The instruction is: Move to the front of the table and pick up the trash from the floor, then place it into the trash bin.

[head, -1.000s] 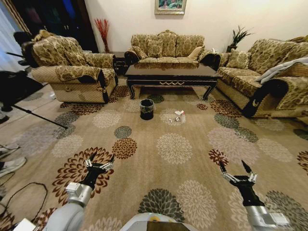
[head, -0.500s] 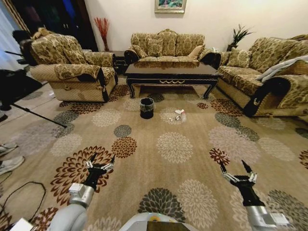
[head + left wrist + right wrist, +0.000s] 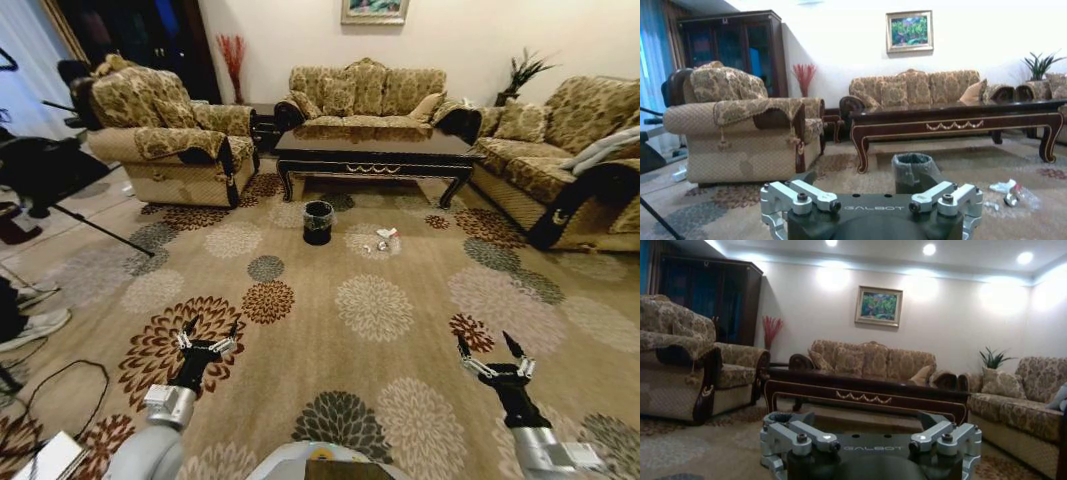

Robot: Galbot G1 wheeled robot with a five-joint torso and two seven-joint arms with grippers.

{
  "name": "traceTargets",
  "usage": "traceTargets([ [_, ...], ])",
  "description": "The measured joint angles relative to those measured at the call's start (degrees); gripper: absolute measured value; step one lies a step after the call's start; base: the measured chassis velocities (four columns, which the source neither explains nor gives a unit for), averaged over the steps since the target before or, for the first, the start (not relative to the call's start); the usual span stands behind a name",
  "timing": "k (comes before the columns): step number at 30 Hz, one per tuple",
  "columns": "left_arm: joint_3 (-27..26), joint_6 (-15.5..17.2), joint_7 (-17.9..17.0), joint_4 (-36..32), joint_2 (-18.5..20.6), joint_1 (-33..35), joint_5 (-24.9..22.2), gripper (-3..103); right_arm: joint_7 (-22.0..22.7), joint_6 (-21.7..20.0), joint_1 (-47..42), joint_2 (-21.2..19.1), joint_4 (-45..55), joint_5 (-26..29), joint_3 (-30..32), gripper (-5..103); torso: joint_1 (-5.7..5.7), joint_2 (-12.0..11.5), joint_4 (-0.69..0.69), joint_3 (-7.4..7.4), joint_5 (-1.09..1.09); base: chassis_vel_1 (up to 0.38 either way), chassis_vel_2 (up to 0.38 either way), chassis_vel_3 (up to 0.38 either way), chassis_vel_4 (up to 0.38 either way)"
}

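Left pincer [image 3: 207, 333] is held high over the floor [image 3: 330, 350], fingers spread wide, nothing held. Right pincer [image 3: 492, 353] mirrors it, open and empty. Well ahead, the trash [image 3: 382, 239] lies on the carpet in front of the worktop [image 3: 375, 152], the trash bin [image 3: 318, 222] near it on the left. The drive should, I'd say, line up on the scraps and stop short of the worktop's legs. The left wrist view catches bin and trash close to carpet level; the right wrist view gives the worktop's apron instead.
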Motion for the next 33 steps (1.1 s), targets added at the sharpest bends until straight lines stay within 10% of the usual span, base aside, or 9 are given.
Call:
traceTargets([
  [9,0.45,7.72,-3.94,-2.75,0.5,1.65,0.57,100,0.16,-0.4,0.47,-0.18,0.16,-0.02,-0.19,100,-0.42,-1.03,0.0,-0.61,0.01,0.0,0.0,0.0,0.0],
  [33,-0.6,7.19,-0.8,-1.84,0.65,1.27,-1.12,100,0.22,-0.19,0.36,0.45,-0.42,-0.09,-0.5,100,-2.39,-6.55,0.0,-4.14,0.01,0.0,0.0,0.0,0.0],
])
